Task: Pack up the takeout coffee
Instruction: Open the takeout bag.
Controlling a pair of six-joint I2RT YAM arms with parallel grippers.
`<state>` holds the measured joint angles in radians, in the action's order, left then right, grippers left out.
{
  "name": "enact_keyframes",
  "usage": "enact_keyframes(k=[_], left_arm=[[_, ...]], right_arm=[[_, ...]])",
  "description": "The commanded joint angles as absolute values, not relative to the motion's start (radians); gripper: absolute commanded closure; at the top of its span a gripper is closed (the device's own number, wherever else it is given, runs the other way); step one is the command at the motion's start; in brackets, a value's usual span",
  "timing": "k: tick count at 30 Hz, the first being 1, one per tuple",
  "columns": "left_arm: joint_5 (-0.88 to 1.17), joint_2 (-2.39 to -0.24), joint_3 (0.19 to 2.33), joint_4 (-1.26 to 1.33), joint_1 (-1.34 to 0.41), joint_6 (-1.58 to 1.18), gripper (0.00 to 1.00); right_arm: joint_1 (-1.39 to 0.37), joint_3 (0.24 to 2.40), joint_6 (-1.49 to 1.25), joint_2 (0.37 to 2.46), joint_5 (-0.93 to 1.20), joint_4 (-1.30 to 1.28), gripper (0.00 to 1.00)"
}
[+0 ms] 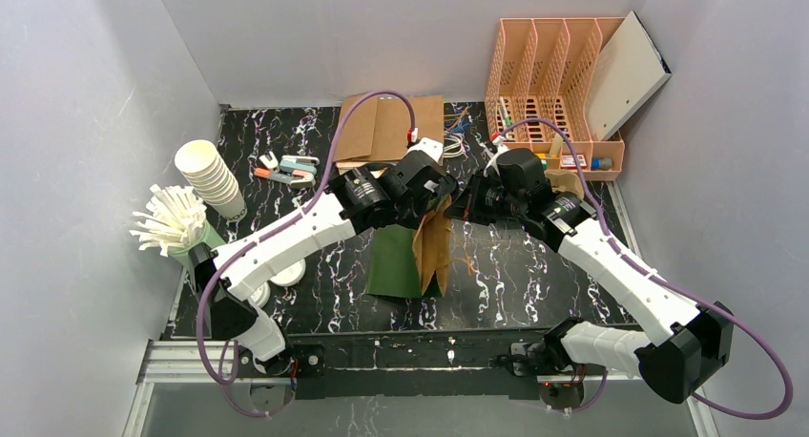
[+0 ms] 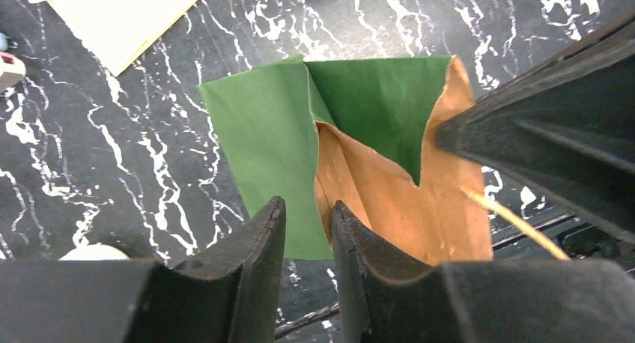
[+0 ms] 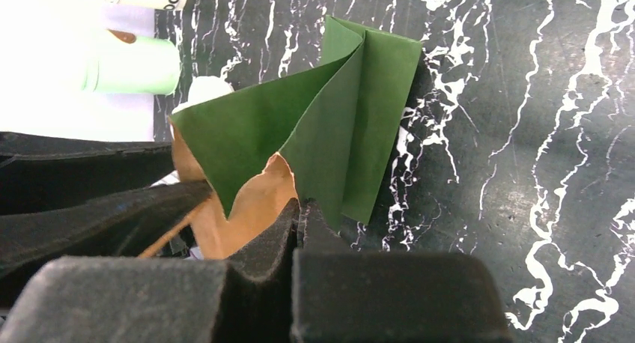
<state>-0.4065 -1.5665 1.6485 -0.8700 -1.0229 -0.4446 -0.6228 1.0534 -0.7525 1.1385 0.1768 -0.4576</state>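
Note:
A paper bag (image 1: 410, 256), green outside and brown inside, stands partly opened at the table's middle. My left gripper (image 1: 434, 203) is at its top rim from the left. In the left wrist view its jaws (image 2: 307, 206) stand a little apart astride the bag's (image 2: 254, 141) brown rim, with a gap showing between them. My right gripper (image 1: 465, 208) is at the rim from the right. In the right wrist view it (image 3: 299, 206) is shut on the bag's (image 3: 352, 118) edge. No coffee cup with a lid shows.
A stack of white paper cups (image 1: 212, 177) and a green holder of white straws (image 1: 172, 219) stand at the left. A white lid (image 1: 286, 273) lies near the left arm. Flat brown bags (image 1: 386, 127) and an orange file rack (image 1: 553, 74) are at the back.

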Motion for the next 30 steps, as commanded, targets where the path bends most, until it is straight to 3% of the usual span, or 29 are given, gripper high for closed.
enact_keyframes(k=[1, 5, 10, 18, 24, 27, 30], left_arm=[[-0.435, -1.536, 1.704, -0.975, -1.0, -0.406, 0.76], [-0.436, -1.559, 1.756, -1.012, -0.994, -0.371, 0.83], [-0.438, -1.611, 1.879, -1.076, -0.989, -0.325, 1.0], [-0.491, -1.776, 2.223, -1.334, -0.989, -0.275, 1.0], [-0.467, -1.796, 2.239, -1.319, -0.989, -0.257, 1.0], [-0.463, -1.808, 2.234, -1.308, -0.99, -0.259, 1.0], [-0.423, -1.805, 2.207, -1.252, -0.988, -0.266, 1.0]], right_arm=[[-0.62, 1.106, -0.725, 1.118, 0.114, -0.472, 0.99], [-0.621, 1.124, -0.71, 1.13, 0.094, -0.492, 0.99], [-0.62, 1.151, -0.685, 1.14, 0.046, -0.518, 0.99], [-0.621, 1.227, -0.644, 1.167, -0.171, -0.604, 0.99], [-0.621, 1.223, -0.632, 1.173, -0.215, -0.604, 0.98], [-0.621, 1.213, -0.617, 1.17, -0.25, -0.605, 0.87], [-0.62, 1.203, -0.563, 1.135, -0.204, -0.557, 0.66]])
